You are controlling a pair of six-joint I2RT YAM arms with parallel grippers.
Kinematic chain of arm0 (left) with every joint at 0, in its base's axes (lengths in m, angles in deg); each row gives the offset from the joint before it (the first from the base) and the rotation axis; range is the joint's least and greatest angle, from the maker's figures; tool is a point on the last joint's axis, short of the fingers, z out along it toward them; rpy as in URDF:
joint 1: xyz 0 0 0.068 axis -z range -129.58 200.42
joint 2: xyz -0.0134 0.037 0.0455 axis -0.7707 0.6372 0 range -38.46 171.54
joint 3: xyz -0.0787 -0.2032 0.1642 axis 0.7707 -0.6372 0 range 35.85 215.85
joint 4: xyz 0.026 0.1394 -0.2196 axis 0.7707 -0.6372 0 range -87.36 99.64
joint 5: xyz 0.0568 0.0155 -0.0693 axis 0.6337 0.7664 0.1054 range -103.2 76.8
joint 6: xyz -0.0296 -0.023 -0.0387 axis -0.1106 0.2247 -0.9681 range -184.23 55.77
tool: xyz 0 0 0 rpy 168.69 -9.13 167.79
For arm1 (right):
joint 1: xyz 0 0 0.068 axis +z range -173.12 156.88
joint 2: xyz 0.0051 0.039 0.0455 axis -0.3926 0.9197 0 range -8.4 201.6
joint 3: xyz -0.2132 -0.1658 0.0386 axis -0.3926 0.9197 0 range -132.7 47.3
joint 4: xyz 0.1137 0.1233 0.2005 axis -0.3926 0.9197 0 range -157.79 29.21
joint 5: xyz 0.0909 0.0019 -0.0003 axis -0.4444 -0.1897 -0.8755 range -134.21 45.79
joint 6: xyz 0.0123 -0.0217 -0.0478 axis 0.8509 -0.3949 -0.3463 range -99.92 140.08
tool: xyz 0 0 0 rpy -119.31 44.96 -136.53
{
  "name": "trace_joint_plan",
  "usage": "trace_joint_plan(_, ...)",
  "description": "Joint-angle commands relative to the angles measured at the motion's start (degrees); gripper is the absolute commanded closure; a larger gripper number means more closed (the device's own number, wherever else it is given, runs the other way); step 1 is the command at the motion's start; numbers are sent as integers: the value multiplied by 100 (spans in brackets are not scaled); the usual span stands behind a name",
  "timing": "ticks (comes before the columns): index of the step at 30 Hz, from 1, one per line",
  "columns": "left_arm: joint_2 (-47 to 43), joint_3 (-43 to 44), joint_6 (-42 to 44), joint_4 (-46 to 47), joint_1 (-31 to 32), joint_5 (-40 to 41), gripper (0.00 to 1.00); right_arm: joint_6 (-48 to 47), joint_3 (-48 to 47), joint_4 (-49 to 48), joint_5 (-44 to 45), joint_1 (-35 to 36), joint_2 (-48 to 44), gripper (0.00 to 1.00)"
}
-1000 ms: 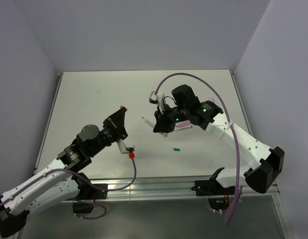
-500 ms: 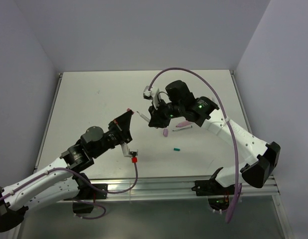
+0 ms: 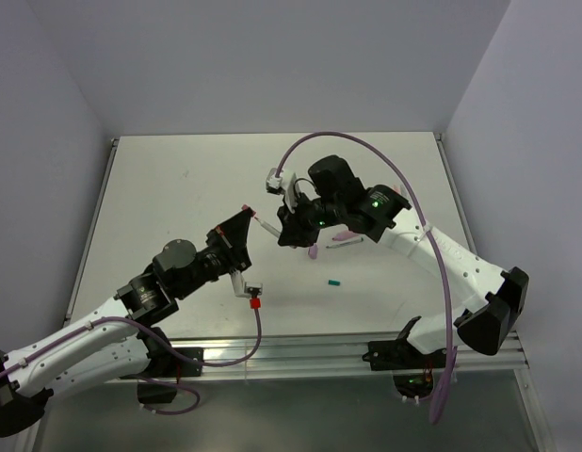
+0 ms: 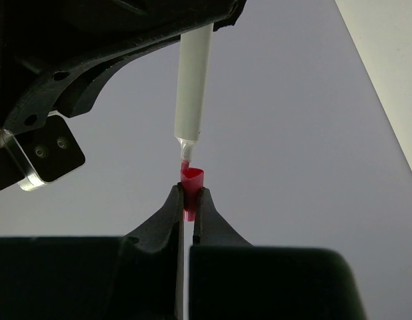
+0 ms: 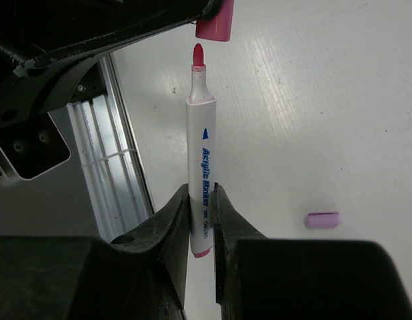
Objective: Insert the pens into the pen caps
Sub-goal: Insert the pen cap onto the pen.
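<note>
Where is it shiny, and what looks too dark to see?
Right wrist view: light streaks glint on the table beside the pen; left wrist view: the left gripper is nearly a black shape against the pale wall; top view: even light, only soft shadows.

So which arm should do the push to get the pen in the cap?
Probably right. The right tool grips the white plastic red-tipped pen, aimed at the small red plastic cap. The left tool only holds that cap.
</note>
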Motion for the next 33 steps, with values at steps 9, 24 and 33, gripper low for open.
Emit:
trace_joint_plan(9, -29, 268, 219, 175, 36, -87, 100, -78, -244, 25, -3, 78, 47, 100)
trace_joint_plan(24, -187, 268, 175, -88, 62, -87, 100, -78, -200, 25, 67, 69, -14, 100)
trace_joint_plan(33, -249, 260, 184, -264, 71, -104, 100, -95, -200, 34, 76, 78, -15, 100)
